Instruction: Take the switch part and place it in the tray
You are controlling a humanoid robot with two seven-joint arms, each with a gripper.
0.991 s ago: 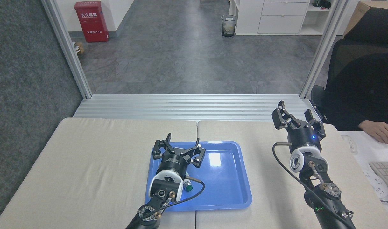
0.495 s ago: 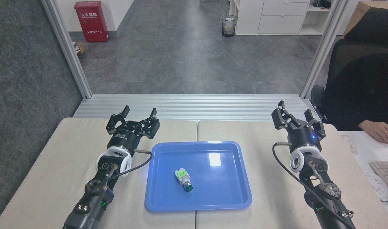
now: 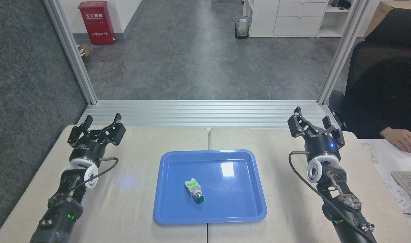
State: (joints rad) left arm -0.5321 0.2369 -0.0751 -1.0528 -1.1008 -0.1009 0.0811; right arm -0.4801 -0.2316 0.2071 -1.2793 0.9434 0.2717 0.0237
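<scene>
Left gripper now far out over the left part of the desk, fingers spread apart, nothing between them. A second ago it sat low over the near-left part of the tray, hiding most of the switch part; half a second ago it had lifted and pulled back to just beyond the tray's far-left corner. Since then it has swung further left, and is now well apart from the tray.

Switch part lies inside the tray, on the blue floor, left of centre and toward the near edge. Well to the right of the left gripper and nearer the robot than it. Green patch faces up, dark green round button end points toward the near edge. It has not shifted in the last half second, so the release looks clean. It appears to rest on its side, clear of the rim.

Right gripper raised over the right side of the desk, fingers apart, empty; unchanged across all three moments. Tray well to its left.

Judgement: placement done, part delivered and free of any grip. Left arm's move reads as a retreat to a rest pose mirroring the right. Nothing left to do but settle.

A person's hand rests on the neighbouring white surface, right of the right gripper, uninvolved.
</scene>
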